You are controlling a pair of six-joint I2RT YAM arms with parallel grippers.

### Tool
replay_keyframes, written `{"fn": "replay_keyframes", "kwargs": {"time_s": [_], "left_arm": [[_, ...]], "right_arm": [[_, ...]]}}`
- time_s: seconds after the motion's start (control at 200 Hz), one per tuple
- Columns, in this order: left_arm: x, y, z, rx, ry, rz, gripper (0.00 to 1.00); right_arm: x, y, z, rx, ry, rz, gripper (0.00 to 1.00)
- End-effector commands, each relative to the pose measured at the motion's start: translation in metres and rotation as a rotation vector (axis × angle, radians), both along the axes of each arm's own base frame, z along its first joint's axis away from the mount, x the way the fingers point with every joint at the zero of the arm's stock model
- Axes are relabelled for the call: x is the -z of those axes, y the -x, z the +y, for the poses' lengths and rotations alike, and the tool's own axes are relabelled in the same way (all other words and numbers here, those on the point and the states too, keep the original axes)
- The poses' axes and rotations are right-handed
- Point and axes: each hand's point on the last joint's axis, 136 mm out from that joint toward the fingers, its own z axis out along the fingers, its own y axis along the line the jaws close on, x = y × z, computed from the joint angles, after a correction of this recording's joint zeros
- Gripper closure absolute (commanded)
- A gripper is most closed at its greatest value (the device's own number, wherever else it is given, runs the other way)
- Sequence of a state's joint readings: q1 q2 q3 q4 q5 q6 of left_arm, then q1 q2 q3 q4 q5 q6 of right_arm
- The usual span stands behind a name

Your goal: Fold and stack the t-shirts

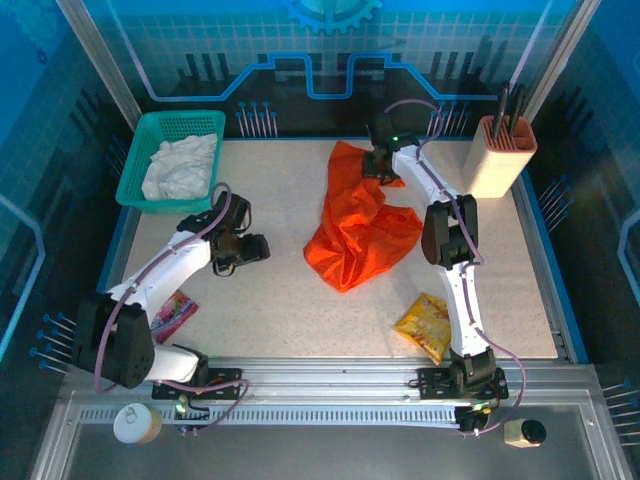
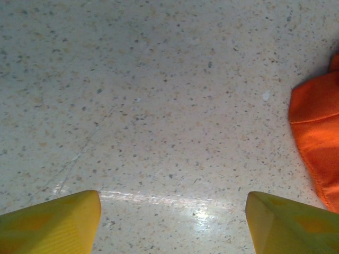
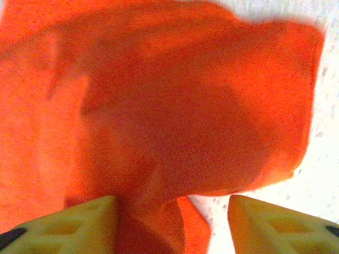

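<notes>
**Top external.**
- Orange t-shirt [image 1: 358, 228]: crumpled in a heap at mid-table, with one end trailing toward the far edge.
- White t-shirt [image 1: 181, 166]: bunched inside the green basket [image 1: 141, 142] at the far-left corner of the table [image 1: 280, 310].
- Left arm: stretched forward and to the right from its base, forearm low. The left gripper [image 1: 262, 248] points at the orange t-shirt but stays apart from it.
- Right arm: reaching far forward with the elbow raised. The right gripper [image 1: 378, 168] is over the far end of the orange t-shirt.
- Yellow snack packet [image 1: 424, 326]: beside the right arm's lower link.
- Pink packet [image 1: 172, 312]: near the left base.
- Beige holder [image 1: 497, 156]: far right.

**Left wrist.**
- Left gripper [image 2: 172, 225]: yellow fingers [image 2: 53, 225] spread wide with nothing held, bare table between them.
- Orange t-shirt [image 2: 318, 137]: its hem is at the right edge.

**Right wrist.**
- Right gripper [image 3: 172, 225]: jaws spread, not closed on anything.
- Orange t-shirt [image 3: 175, 111]: a fold of it stands between the fingers [image 3: 280, 222], against the finger on the view's left.
</notes>
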State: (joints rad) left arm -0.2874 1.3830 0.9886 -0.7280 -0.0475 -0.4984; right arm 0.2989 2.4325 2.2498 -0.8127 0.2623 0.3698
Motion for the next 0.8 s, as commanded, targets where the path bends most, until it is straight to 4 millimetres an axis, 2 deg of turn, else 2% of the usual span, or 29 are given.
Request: {"fn": "replay_keyframes", "kwargs": {"time_s": [0.0, 0.155, 0.18, 0.215, 0.365, 0.52, 0.611, 0.761, 0.796], "left_arm": [[-0.008, -0.014, -0.024, 0.056, 0.022, -0.022, 0.27], [0.004, -0.031, -0.07, 0.141, 0.056, -0.008, 0.27], [0.007, -0.034, -0.078, 0.155, 0.064, -0.006, 0.27], [0.01, -0.039, -0.09, 0.178, 0.075, -0.006, 0.27], [0.036, -0.061, -0.128, 0.236, 0.086, 0.026, 0.27], [0.073, -0.075, -0.145, 0.252, 0.074, 0.078, 0.33], [0.085, -0.077, -0.152, 0.254, 0.097, 0.086, 0.48], [0.084, -0.068, -0.157, 0.259, 0.14, 0.074, 1.0], [0.083, -0.064, -0.155, 0.259, 0.138, 0.072, 1.0]], "right_arm": [[-0.038, 0.021, 0.009, -0.035, 0.007, -0.051, 0.32], [-0.057, 0.069, 0.021, -0.099, 0.062, -0.08, 0.21], [-0.056, 0.077, 0.022, -0.105, 0.069, -0.079, 0.09], [-0.058, 0.09, 0.022, -0.113, 0.075, -0.079, 0.0], [-0.062, 0.137, 0.014, -0.106, 0.059, -0.079, 0.0], [-0.056, 0.175, 0.007, -0.088, -0.007, -0.062, 0.01], [-0.046, 0.191, 0.01, -0.081, -0.07, -0.04, 0.08], [-0.017, 0.202, 0.018, -0.059, -0.143, 0.019, 0.29], [-0.01, 0.202, 0.02, -0.053, -0.153, 0.034, 0.34]]}}
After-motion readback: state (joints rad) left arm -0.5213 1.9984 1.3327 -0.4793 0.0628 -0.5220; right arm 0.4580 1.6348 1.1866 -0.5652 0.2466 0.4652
